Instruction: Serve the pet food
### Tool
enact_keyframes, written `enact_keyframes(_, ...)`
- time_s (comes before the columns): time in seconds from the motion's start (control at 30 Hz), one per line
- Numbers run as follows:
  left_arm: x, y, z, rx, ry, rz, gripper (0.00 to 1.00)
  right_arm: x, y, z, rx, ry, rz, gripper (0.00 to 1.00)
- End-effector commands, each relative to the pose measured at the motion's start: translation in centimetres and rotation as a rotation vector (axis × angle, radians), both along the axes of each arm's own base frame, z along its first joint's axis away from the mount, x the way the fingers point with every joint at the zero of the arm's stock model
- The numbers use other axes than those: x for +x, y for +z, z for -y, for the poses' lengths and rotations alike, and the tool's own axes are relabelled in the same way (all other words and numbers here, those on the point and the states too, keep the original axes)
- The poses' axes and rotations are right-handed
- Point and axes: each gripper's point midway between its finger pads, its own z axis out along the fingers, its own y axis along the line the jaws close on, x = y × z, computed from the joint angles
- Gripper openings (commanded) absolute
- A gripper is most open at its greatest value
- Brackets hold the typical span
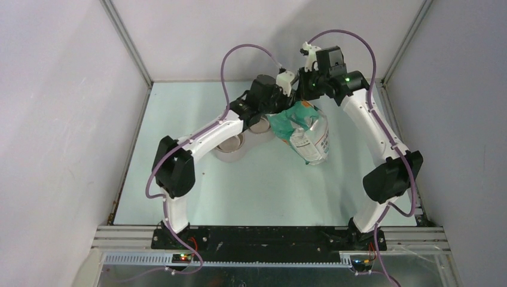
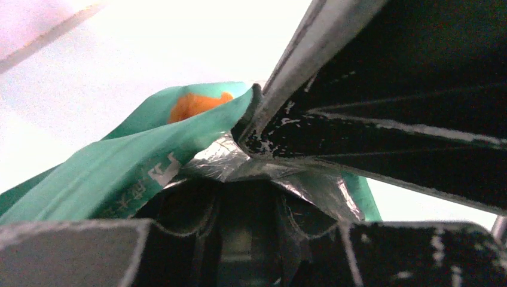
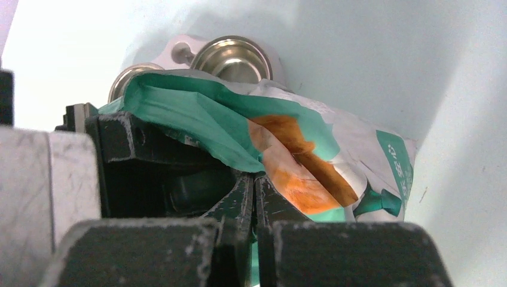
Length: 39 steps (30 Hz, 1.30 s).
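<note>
The left gripper (image 2: 248, 179) and right gripper (image 3: 254, 191) are pinching the teal-and-white foil bag (image 1: 308, 134) just beside the round steel bowl (image 3: 236, 60), risking pet food spilling outside it.

Soft, even light fills the overhead view, leaving only faint shadows under the arms on the pale counter (image 1: 251, 191). The left wrist view is blown out to white behind the bag (image 2: 119, 173), its near fingers (image 2: 418, 119) dark and blurred. In the right wrist view a bowl (image 3: 233, 57) glints and the foreground is out of focus.
</note>
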Motion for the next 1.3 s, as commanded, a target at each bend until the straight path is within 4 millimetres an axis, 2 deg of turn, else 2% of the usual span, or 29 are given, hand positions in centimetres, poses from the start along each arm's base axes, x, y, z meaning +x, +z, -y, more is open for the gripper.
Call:
enact_keyframes(0.0, -5.6, -9.0, -0.8, 0.097, -0.088, -0.443, 0.00, -1.2, -1.7, 0.0, -0.014, 0.029, -0.058, 0.00)
enact_keyframes(0.1, -5.0, -7.2, -1.4, 0.001, -0.085, -0.559, 0.00, -1.0, -0.9, 0.2, -0.012, 0.036, -0.033, 0.00)
enact_keyframes(0.23, -3.7, -3.2, -2.5, -0.141, -0.099, -0.599, 0.00, -1.1, 0.0, 1.4, -0.020, 0.025, -0.009, 0.00)
enact_keyframes(0.43, -2.2, 1.7, -4.1, -0.184, -0.083, -0.502, 0.00, -1.4, 1.0, 3.3, -0.089, 0.023, 0.063, 0.00)
enact_keyframes(0.73, -0.1, 6.4, -5.7, -0.211, -0.036, -0.410, 0.00, -1.9, 2.0, 4.3, -0.104, 0.026, 0.134, 0.00)
enact_keyframes(0.9, 1.7, 9.8, -7.5, -0.330, 0.043, -0.409, 0.00, -2.2, 2.8, 4.9, -0.138, 0.036, 0.173, 0.00)
enact_keyframes(1.03, 3.2, 11.3, -9.3, -0.482, 0.125, -0.478, 0.00, -2.4, 2.9, 5.4, -0.178, 0.030, 0.190, 0.00)
enact_keyframes(1.27, 5.3, 12.0, -12.4, -0.754, 0.213, -0.640, 0.00, -3.0, 3.3, 6.0, -0.212, 0.017, 0.182, 0.00)
